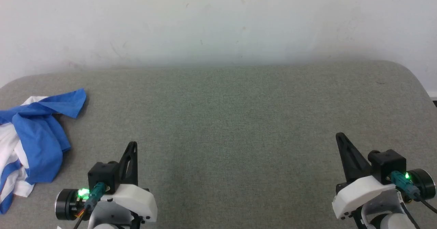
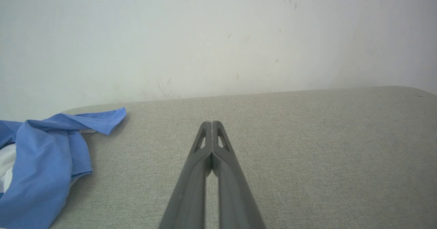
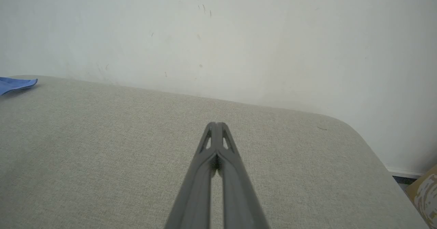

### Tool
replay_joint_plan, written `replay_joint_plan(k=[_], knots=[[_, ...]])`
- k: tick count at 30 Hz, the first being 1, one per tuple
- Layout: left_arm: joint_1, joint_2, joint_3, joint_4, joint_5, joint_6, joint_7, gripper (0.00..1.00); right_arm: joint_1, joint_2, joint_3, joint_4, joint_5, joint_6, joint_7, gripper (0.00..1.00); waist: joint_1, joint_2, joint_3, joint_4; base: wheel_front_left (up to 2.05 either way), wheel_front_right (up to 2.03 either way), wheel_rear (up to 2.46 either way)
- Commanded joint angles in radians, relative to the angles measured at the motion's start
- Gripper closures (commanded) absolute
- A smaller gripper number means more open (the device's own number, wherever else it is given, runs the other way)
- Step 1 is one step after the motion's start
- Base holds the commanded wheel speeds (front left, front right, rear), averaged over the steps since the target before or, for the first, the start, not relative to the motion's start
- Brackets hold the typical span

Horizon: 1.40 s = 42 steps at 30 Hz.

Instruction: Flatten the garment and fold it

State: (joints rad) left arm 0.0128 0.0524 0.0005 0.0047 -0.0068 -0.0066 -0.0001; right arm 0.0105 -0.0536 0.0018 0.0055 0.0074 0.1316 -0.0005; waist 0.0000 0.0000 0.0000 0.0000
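Since nearer, send left tool (image 1: 133, 146) leftward to the garment (image 1: 36, 136) (crumpled heap at the worktop's (image 1: 218, 119) left edge, long axis roughly near-to-far); right tool (image 1: 340, 137) well apart. Both tools pinched shut, empty.

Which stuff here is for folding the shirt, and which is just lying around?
For the job: garment, crumpled; left gripper, shut; right gripper, shut; grey padded surface.
Just there: white wall; cardboard box.
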Motion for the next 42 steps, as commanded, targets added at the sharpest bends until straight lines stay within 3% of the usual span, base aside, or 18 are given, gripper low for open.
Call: replay_joint_plan(k=[1, 5, 6, 25, 42], knots=[[-0.013, -0.002, 0.000, -0.005, 0.007, 0.007, 0.000, 1.00, -0.010, 0.003, -0.002, -0.005, -0.007, -0.001, 0.000, 1.00, 0.0000, 0.0000, 0.000, 0.000, 0.00, 0.00, 0.00], [-0.013, -0.002, 0.000, -0.005, 0.007, 0.007, 0.000, 1.00, -0.010, 0.003, -0.002, -0.005, -0.007, -0.001, 0.000, 1.00, 0.0000, 0.0000, 0.000, 0.000, 0.00, 0.00, 0.00], [0.000, 0.000, 0.000, 0.000, 0.000, 0.000, 0.000, 0.00, 0.000, 0.000, 0.000, 0.000, 0.000, 0.000, 0.000, 0.00, 0.0000, 0.0000, 0.000, 0.000, 0.00, 0.00, 0.00], [-0.014, 0.000, -0.013, 0.014, -0.047, 0.003, -0.035, 0.00, 0.003, 0.000, -0.020, 0.019, 0.023, 0.000, -0.034, 0.00, 0.0000, 0.0000, 0.004, 0.016, 0.00, 0.00, 0.00], [-0.021, -0.001, 0.015, -0.012, -0.085, 0.016, -0.070, 0.00, 0.004, 0.001, -0.032, -0.016, 0.019, 0.000, -0.050, 0.00, 0.0000, 0.0000, 0.013, 0.125, 0.00, 0.00, 0.00]])
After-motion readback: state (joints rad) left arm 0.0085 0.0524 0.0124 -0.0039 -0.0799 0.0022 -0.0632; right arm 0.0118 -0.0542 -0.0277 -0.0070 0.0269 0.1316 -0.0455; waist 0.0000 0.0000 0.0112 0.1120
